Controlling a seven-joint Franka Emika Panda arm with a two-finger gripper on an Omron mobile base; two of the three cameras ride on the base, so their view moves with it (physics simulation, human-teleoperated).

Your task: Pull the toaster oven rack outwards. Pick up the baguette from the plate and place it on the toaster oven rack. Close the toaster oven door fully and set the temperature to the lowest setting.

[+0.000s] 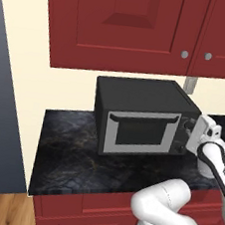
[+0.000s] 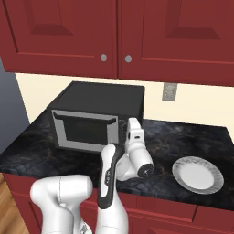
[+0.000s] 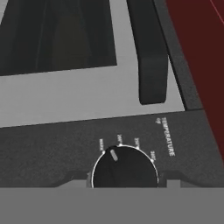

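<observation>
A: Light even & fairly bright, flat render, no clear source; wall [image 1: 25, 63] pale, no glare

B: Shadows soft, faint under toaster oven [image 1: 139, 118]. Hand view dimmer, knob label [image 3: 167, 135] sl. blurry, edges pixelated; no lens distortion

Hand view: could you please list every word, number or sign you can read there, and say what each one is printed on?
"TEMPERATURE": white print on the toaster oven's dark side panel, beside the knob.
Small mark under that word: too blurred to read.
Dial marks around the knob's upper rim: a short word and a few numbers, too small to read.
No other text is legible.
</observation>
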